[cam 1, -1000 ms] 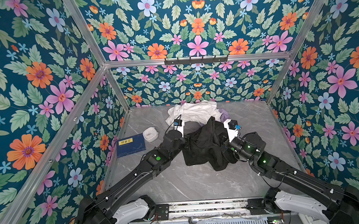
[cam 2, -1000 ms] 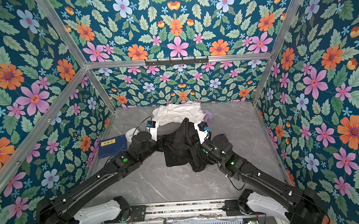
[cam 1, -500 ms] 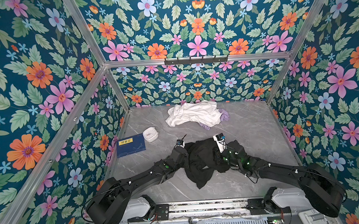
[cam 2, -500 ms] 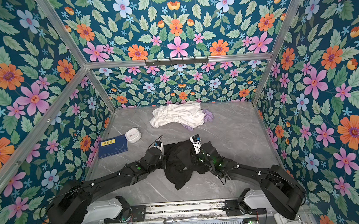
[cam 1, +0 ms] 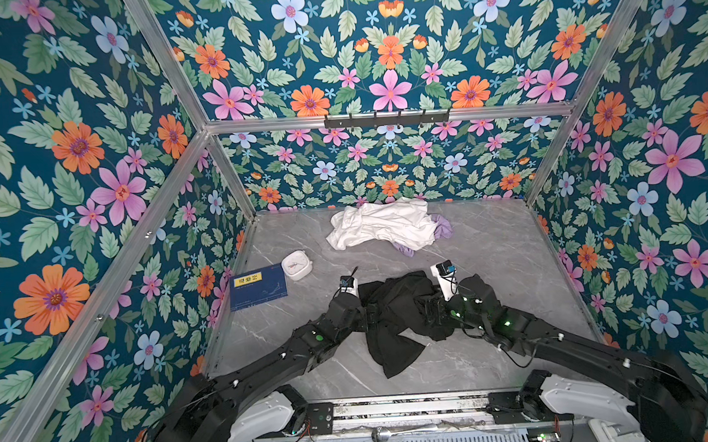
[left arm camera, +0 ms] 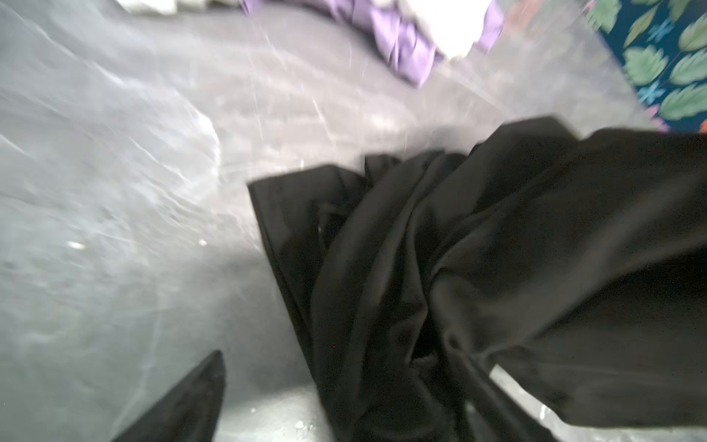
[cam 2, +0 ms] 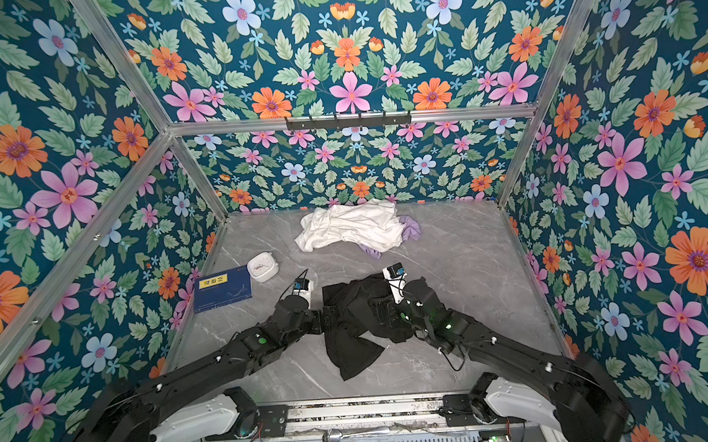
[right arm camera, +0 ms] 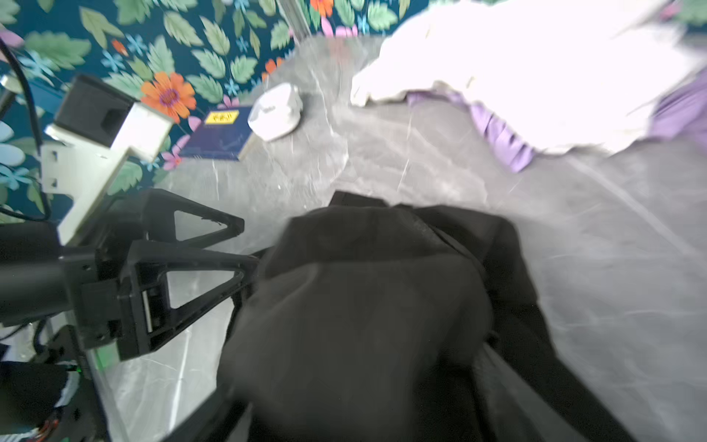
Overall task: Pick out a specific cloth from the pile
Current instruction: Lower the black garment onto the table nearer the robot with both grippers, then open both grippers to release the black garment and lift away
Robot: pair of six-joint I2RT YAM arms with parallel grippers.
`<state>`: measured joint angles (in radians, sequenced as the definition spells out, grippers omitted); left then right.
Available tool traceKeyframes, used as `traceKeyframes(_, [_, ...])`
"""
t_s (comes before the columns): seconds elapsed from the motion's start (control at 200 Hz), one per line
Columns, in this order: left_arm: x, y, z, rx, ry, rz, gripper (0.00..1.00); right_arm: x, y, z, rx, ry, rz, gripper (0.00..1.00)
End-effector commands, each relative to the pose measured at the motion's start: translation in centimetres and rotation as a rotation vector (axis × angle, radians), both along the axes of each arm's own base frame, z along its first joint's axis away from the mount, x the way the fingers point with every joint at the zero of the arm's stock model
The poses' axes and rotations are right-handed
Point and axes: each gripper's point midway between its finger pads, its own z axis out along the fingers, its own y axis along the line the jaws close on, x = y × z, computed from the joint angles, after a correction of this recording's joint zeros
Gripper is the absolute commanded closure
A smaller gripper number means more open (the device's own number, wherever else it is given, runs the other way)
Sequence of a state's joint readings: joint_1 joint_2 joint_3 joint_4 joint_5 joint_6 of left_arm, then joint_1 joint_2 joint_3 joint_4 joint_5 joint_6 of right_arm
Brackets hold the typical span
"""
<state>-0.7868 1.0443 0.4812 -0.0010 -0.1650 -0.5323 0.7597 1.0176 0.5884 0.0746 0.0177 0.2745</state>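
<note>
Left gripper (right arm camera: 248, 245): the two triangular fingers stand apart, holding nothing, their tips just at the edge of the black garment (cam 1: 391, 324). Right gripper (cam 1: 425, 309): its jaws are apart too, with folds of the same fabric between and below them. The black garment lies crumpled on the grey marble tabletop (cam 1: 492, 264) between the two grippers, near the front edge, with one flap trailing toward the robot base. It is well apart from the pile at the back wall, where the white cloth (cam 1: 386, 228) covers most of the lilac cloth (cam 1: 442, 228). A blue book (cam 1: 258, 289) and a small white boxy object (cam 1: 296, 265) sit at the left side, clear of all fabric. The step in hand appears to be letting go of the selected garment. To do this well, each gripper should probably lift straight up before withdrawing, so that no fold caught on a finger is dragged along. The right side needs most care, since fabric lies between its fingers. The garment should end up resting separate from the pile.
</note>
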Motion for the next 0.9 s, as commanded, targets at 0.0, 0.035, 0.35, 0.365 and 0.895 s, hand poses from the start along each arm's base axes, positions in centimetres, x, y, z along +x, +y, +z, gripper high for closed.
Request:
traceKeyframes(0.0, [0.0, 3.0, 1.5, 0.084, -0.06, 0.086, 0.0, -0.8, -3.6, -0.5, -0.178, -0.011, -0.053, 0.08])
traceKeyframes(0.035, [0.1, 3.7, 2.3, 0.093, -0.089, 0.105, 0.0, -0.7, -4.4, 0.3, -0.193, -0.038, -0.071, 0.05])
traceKeyframes(0.35, [3.3, 6.5, 4.5, 0.057, -0.138, 0.215, 0.01, 2.3, -9.7, 3.0, -0.173, -0.123, -0.254, 0.01])
traceKeyframes(0.365, [3.8, 7.2, 4.2, 0.06, -0.126, 0.245, 0.01, 2.7, -10.1, 2.9, -0.171, -0.131, -0.276, 0.01])
traceKeyframes(0.895, [13.7, 18.8, 0.0, 0.469, -0.322, 0.401, 0.13, 11.2, -21.9, -6.2, -0.396, -0.274, -0.711, 0.01])
